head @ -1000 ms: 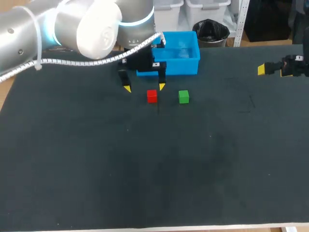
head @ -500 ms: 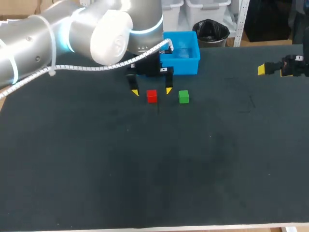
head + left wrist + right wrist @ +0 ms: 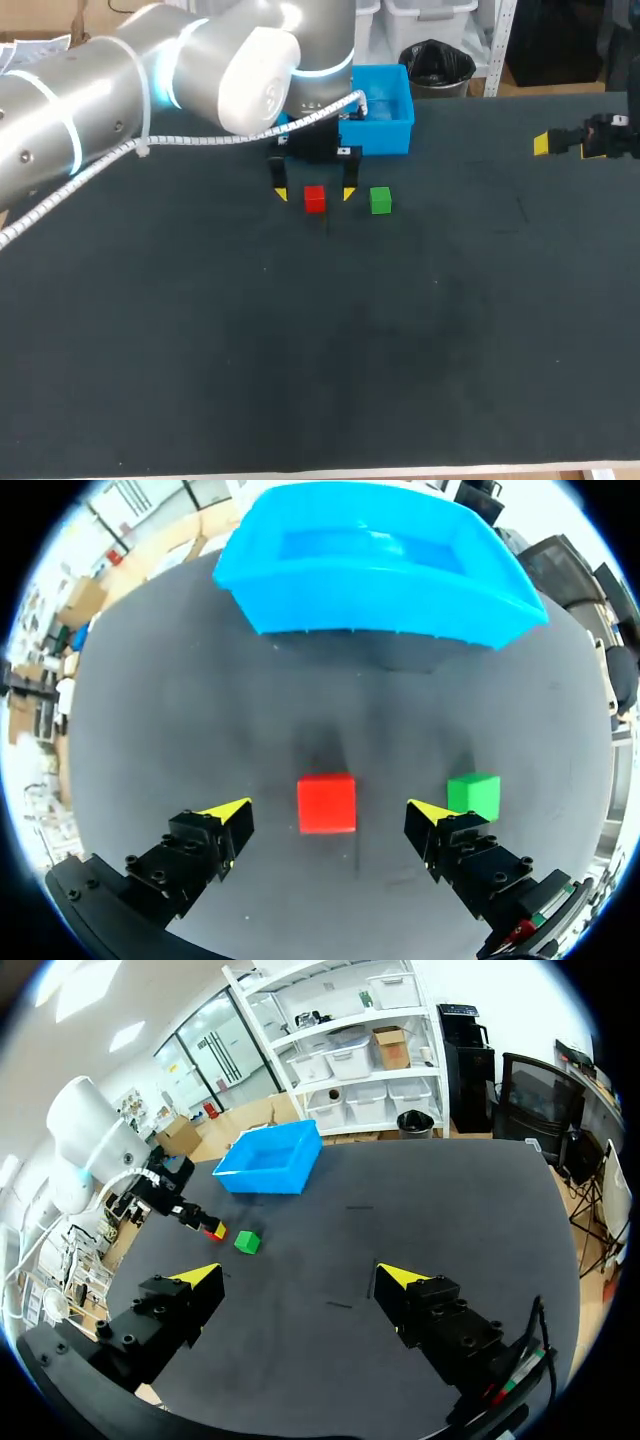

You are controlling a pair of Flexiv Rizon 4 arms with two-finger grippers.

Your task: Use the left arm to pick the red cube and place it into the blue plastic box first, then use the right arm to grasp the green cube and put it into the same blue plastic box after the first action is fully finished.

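Straddling the red cube (image 3: 315,200) with its jaws wide apart, the left gripper (image 3: 314,192) has a yellow tip on either side of the block and neither touching it. By the look of it the first pick is lined up but not yet made. Nothing of the task is finished: both cubes sit on the dark table (image 3: 300,350), and the blue plastic box (image 3: 385,130), at about one o'clock from the red cube in the head view, shows nothing inside in the part that can be seen.

What is left is the closing, the lift and the drop into the box, then the whole second leg with the green cube (image 3: 380,200), which lies at three o'clock from the red one — just beyond the nearer finger, close enough that a careless closing might nudge it. The box's near wall would have to be cleared on the carry.

At the table's two o'clock edge the right gripper (image 3: 300,1276) hangs with its fingers spread and nothing between them, well apart from both cubes.
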